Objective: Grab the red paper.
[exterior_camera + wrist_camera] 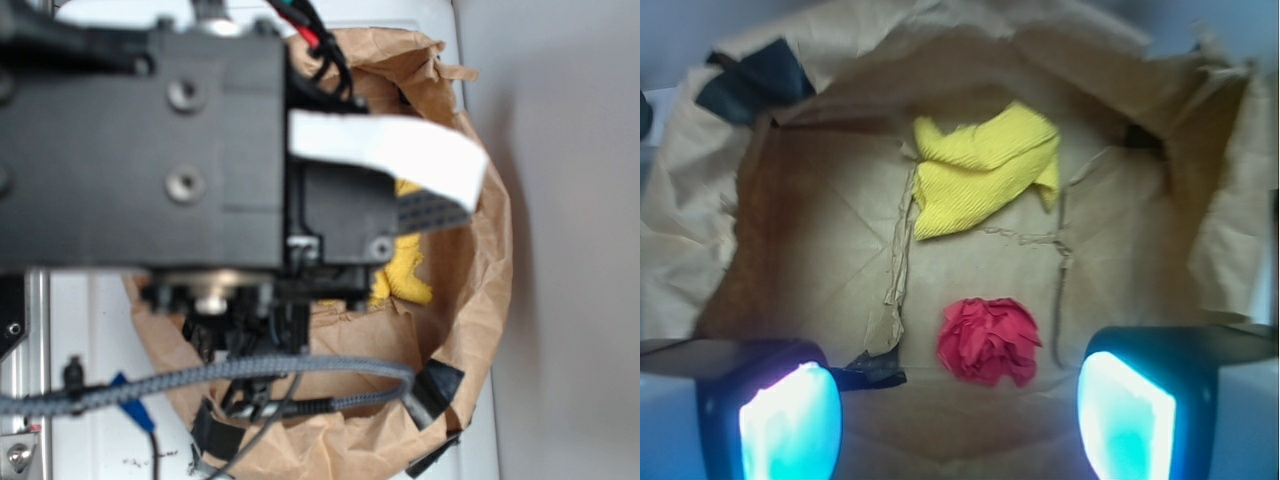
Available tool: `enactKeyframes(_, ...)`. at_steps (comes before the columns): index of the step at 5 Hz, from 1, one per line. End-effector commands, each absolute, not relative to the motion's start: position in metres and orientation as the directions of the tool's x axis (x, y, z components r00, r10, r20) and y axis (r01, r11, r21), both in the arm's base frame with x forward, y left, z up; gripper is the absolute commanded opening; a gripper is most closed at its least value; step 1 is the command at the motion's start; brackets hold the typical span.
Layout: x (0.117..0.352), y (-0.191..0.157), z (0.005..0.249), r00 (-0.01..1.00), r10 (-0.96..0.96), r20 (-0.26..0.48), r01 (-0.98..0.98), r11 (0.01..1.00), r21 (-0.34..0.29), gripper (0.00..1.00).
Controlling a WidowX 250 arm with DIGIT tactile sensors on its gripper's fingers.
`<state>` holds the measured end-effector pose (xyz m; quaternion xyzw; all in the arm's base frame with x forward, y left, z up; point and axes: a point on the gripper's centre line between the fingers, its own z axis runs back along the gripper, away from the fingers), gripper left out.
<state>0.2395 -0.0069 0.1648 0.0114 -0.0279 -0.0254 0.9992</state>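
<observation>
Fingers (790, 420) spread wide over my red paper (989, 340); drop off-center and I'd snag the bag (800, 260) floor instead.

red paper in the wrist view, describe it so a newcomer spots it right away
Look inside the big brown paper bag, on its flat bottom. The red paper is the small crumpled, rose-like wad lying between the open gripper pads, nearer the camera than the yellow cloth. It is the only red thing there, and smaller than the cloth.
</observation>
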Motion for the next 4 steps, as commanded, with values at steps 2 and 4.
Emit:
enactKeyframes(2,0.248,0.013,0.123,0.991,-0.126,0.044,0.126,0.992,0.003,1.00)
enactKeyframes(4,0.255,0.009,0.082,0.988,-0.153,0.004,0.152,0.986,0.075,1.00)
